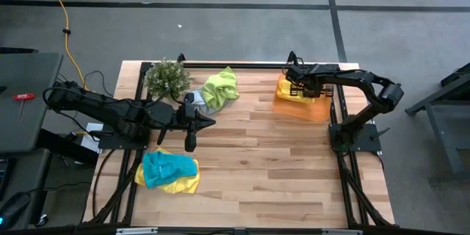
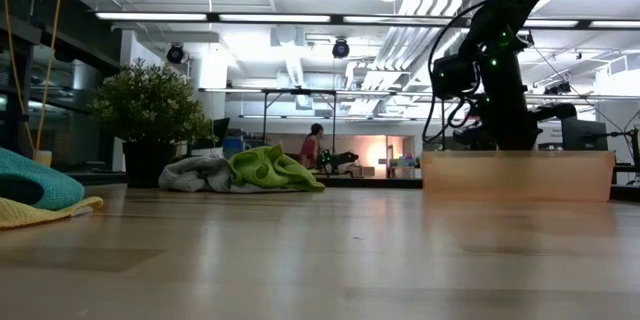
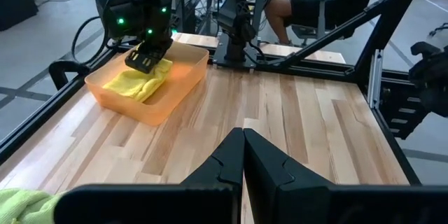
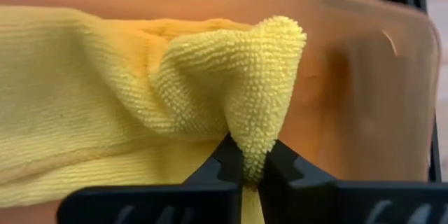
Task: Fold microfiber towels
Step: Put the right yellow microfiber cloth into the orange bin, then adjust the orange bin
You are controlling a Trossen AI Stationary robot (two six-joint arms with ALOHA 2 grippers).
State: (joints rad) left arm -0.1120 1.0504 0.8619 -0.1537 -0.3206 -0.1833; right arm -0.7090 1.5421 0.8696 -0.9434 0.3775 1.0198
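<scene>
Right tool (image 4: 253,171): fingers pinched on a raised fold of the yellow towel (image 4: 105,105), seen only in the right wrist view; the cloth peaks above the fingertips and the rest lies flat inside the orange tray (image 4: 364,70). The high view shows this tool (image 1: 299,87) over the tray (image 1: 317,110) at the far right of the surface (image 1: 264,161) but not the pinch. The left wrist view shows the same tool (image 3: 145,57) lowered onto the towel (image 3: 133,84) in the tray (image 3: 168,101). In the low view the tray wall (image 2: 520,175) hides the cloth.

Left tool (image 3: 243,157): fingers pressed together, holding nothing, held above bare wood; in the high view it (image 1: 205,123) sits left of centre.

Other towels:
- Lime green towel (image 1: 222,86), crumpled, far edge of the surface, overlapping a pale grey-blue towel (image 1: 202,101) beside it; both lie next to the potted plant (image 1: 167,78). The low view shows the green one (image 2: 270,168) resting against the grey one (image 2: 198,172), with the plant (image 2: 150,120) just to their left.
- Teal towel (image 1: 165,167) lying on top of a second yellow towel (image 1: 183,185), near left corner; the low view catches them at its left edge (image 2: 35,185), the yellow beneath (image 2: 45,212).

A person (image 2: 312,146) shows far off in the room, too small to describe; what seems to be a seated person's leg (image 3: 294,3) shows beyond the surface.
</scene>
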